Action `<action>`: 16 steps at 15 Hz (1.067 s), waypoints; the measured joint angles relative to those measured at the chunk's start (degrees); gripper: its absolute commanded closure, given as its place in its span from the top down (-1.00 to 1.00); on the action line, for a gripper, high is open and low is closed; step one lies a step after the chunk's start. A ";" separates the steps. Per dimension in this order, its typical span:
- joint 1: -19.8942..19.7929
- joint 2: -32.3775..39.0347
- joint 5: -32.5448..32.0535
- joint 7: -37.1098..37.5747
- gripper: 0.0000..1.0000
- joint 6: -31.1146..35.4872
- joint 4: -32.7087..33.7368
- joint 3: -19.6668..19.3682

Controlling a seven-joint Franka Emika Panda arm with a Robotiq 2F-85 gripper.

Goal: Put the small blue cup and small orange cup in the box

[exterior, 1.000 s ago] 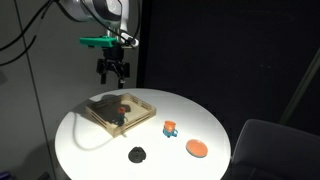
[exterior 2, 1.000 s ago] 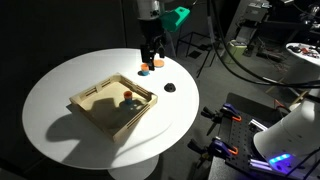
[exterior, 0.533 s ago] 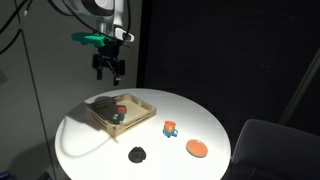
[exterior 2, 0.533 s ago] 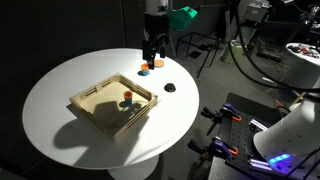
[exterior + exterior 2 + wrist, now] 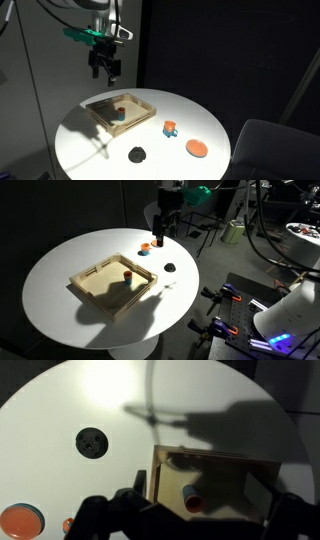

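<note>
A shallow wooden box (image 5: 142,103) (image 5: 88,280) (image 5: 158,470) sits on the round white table. A small blue cup with an orange-red mouth (image 5: 119,112) (image 5: 128,277) (image 5: 190,500) lies inside it. A small orange cup with some blue on it (image 5: 170,128) (image 5: 145,250) stands on the table outside the box. My gripper (image 5: 105,70) (image 5: 160,228) (image 5: 207,505) hangs open and empty high above the table, over the box's edge. In the wrist view its dark fingers frame the box from above.
A flat orange disc (image 5: 197,148) (image 5: 18,520) and a small black round object (image 5: 137,154) (image 5: 169,268) (image 5: 91,442) lie on the white table (image 5: 90,145) (image 5: 60,260). Dark curtains stand behind. Equipment and cables crowd one side (image 5: 270,240).
My gripper has risen and drifted slightly sideways, staying open and empty. The cup in the box and the things on the table have not moved.
</note>
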 measured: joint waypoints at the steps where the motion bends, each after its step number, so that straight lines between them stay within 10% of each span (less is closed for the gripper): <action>1: -0.32 -0.93 0.00 0.00 1.00 -0.14 -0.72 -0.27; 16: -1.49 -4.72 -0.32 0.06 1.00 -2.54 -2.73 -1.05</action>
